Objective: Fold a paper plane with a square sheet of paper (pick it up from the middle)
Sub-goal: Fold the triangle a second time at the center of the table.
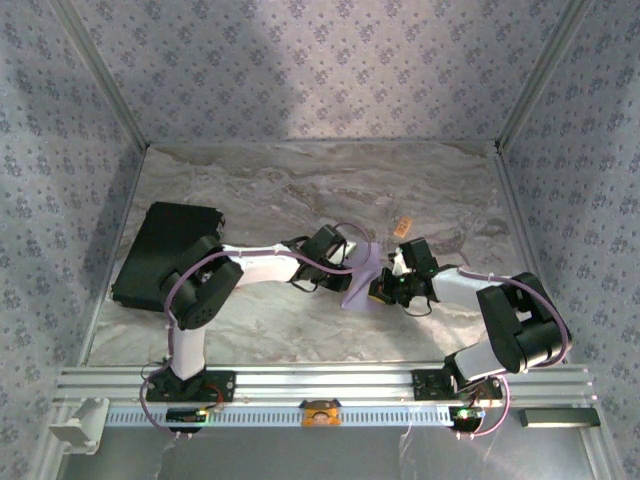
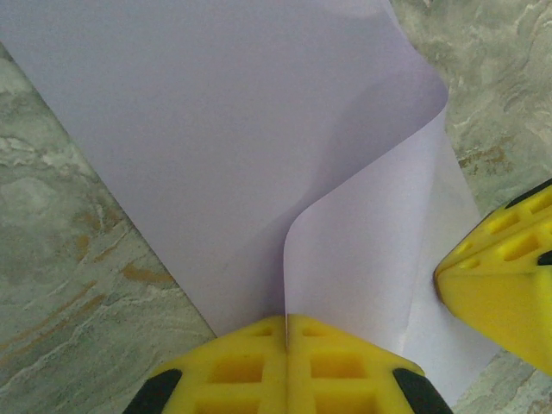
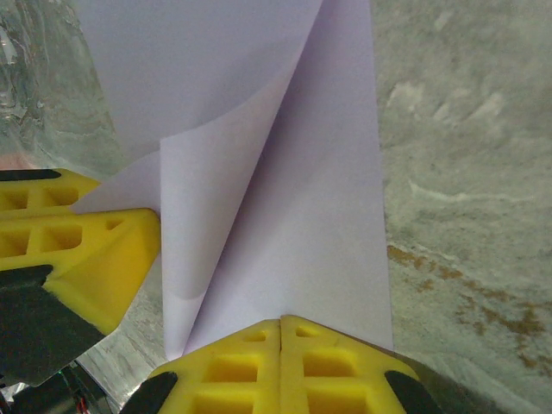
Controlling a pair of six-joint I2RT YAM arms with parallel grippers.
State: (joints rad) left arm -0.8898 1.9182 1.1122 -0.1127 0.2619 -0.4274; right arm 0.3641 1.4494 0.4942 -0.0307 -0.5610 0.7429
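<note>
Left wrist view: the left gripper has its yellow fingers pressed together on one edge of the sheet, and the lavender paper rises out from between them. In the right wrist view the right gripper is pressed down near another edge, its fingers shut on top of the paper with none pinched between. The two grippers sit close together, and a yellow finger of each shows at the side of the other's camera. Between them the sheet is bowed, one layer curling over the other in a soft roll with no pressed crease that I can see. From above, the sheet lies between the arms on the middle of the table, with one side curled up. The pad lies well apart to the left. My judgement: pickup is done, the first centre fold is only begun, and the nose folds, wing folds and dart shape all remain
</note>
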